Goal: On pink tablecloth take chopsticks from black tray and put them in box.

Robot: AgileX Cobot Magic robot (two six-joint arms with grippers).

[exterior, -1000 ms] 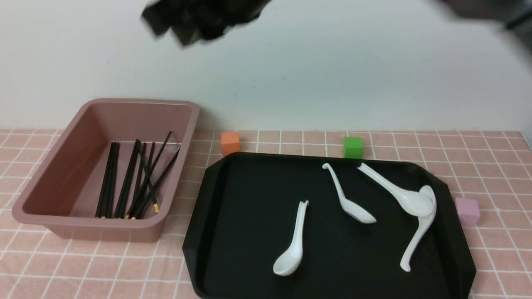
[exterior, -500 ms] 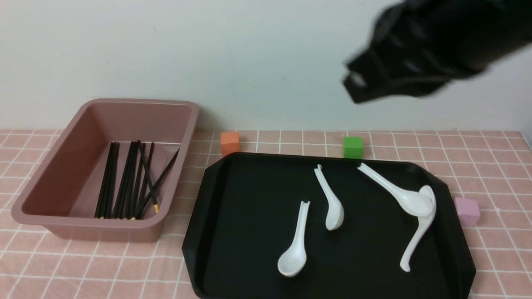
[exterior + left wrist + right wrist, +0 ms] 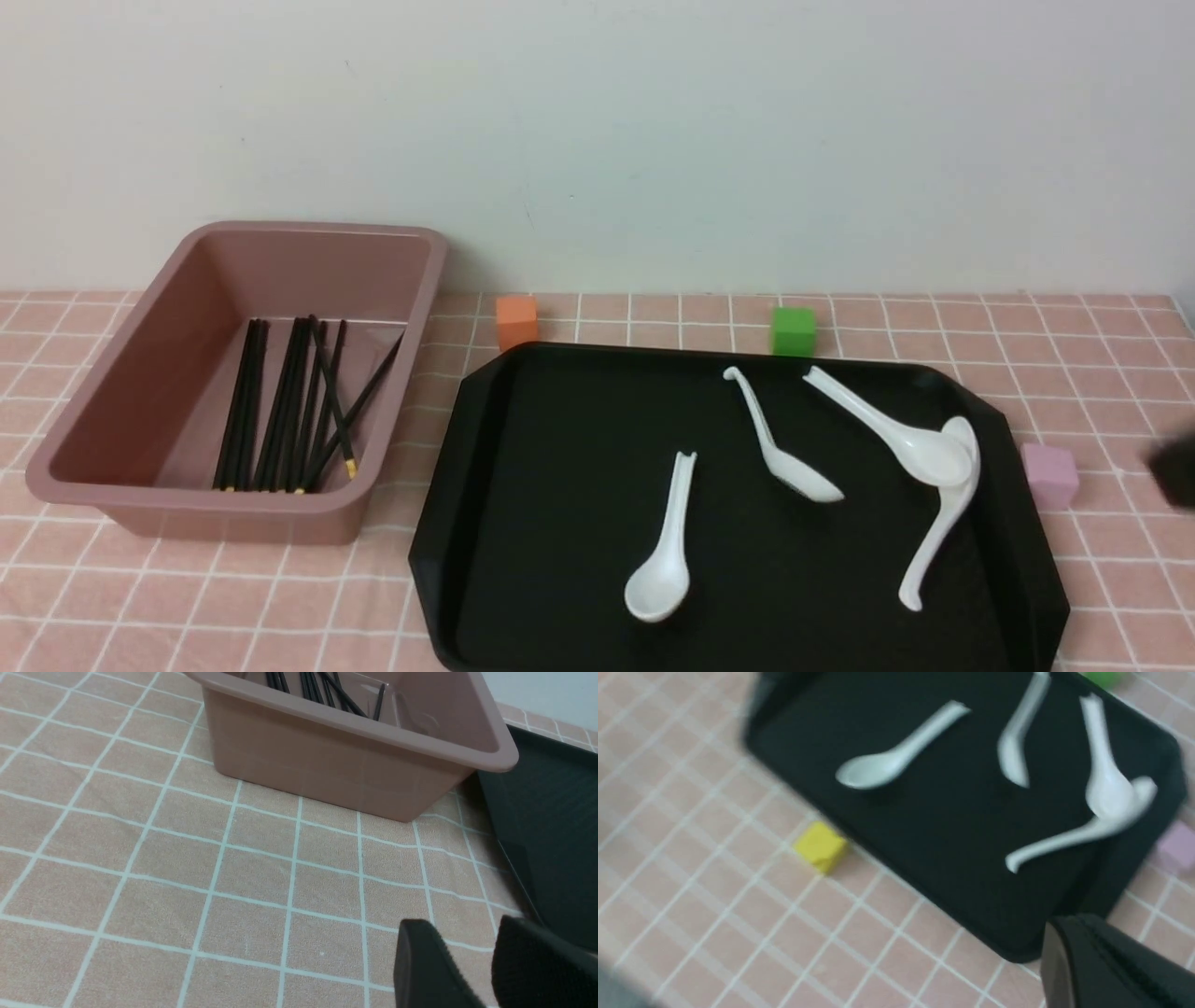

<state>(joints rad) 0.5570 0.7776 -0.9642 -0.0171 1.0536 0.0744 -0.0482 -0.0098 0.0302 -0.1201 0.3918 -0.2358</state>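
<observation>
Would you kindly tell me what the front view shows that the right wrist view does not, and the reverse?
Only the front view shows the box with the chopsticks lying inside it, and the orange cube. Only the right wrist view shows the yellow cube, on the pink tablecloth beside the black tray. Both show the tray, its four white spoons, no chopsticks on it, the green cube and the lilac cube.

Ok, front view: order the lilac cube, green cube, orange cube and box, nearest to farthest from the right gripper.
From the right gripper at the right edge:
1. Lilac cube, just right of the tray.
2. Green cube, behind the tray.
3. Orange cube, behind the tray's left corner.
4. Box, far left.
</observation>
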